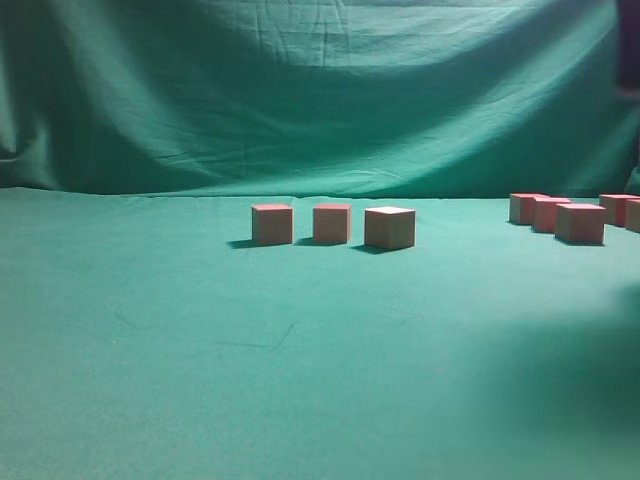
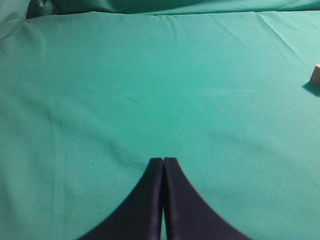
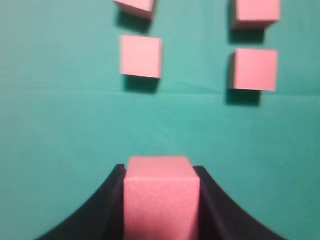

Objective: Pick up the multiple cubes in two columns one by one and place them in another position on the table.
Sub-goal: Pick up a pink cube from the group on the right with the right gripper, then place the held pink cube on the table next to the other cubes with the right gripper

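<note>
Right gripper (image 3: pixel 161 200) clenches a pink foam cube (image 3: pixel 161 192); four more pink cubes (image 3: pixel 141 56) sit toward twelve o'clock. Left gripper (image 2: pixel 163 172) is clenched empty.

Exterior: above object height, looking slightly down along the surface (image 1: pixel 200 380) toward the backdrop (image 1: pixel 320 90). Wrist cameras angle down close over it; right one shares the cube columns (image 3: pixel 141 56) at exterior's right.

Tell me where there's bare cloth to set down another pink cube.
Bare green cloth lies left of and in front of the three-cube row; the gap between that row and the right cluster is free too. The cluster itself is crowded.
</note>
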